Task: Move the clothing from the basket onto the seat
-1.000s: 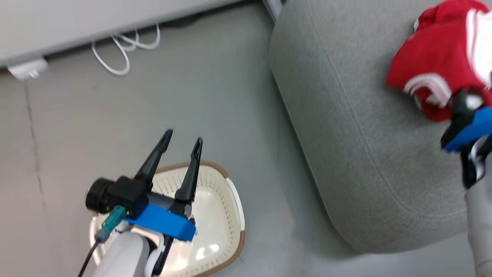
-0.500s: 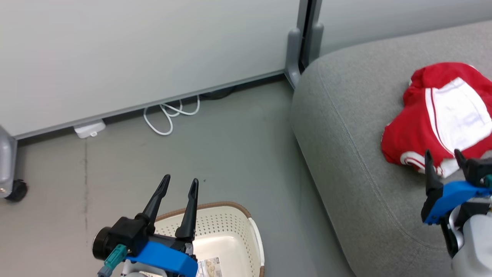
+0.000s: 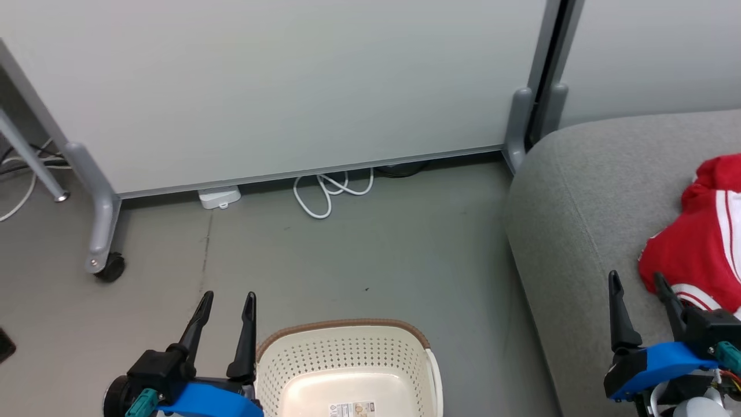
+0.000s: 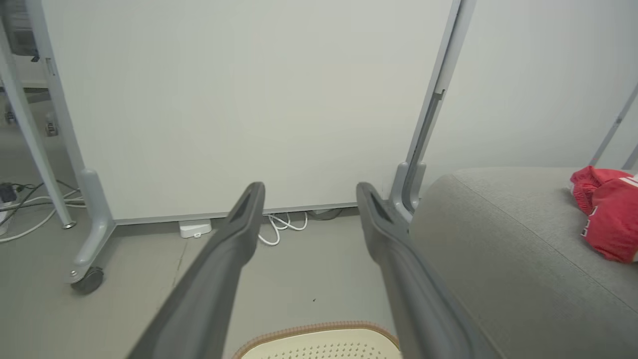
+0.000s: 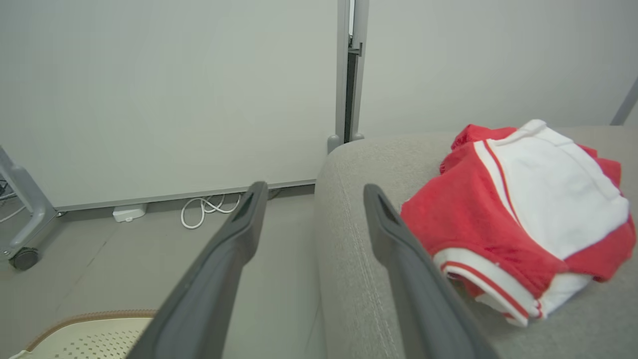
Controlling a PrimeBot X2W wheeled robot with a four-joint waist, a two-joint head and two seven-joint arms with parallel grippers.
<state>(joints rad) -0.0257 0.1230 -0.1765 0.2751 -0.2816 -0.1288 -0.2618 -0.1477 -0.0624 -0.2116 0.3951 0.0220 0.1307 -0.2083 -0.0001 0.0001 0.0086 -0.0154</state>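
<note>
Red and white clothing lies on the grey seat. A cream basket sits on the floor. The left gripper and right gripper both stand spread wide.

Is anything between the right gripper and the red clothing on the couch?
Nothing visible stands in the way. The right gripper, jaws open, hangs just short of the clothing lying on the seat, with bare grey upholstery between them.

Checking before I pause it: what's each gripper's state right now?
Left gripper: open, holding nothing.
Right gripper: open, holding nothing.
</note>
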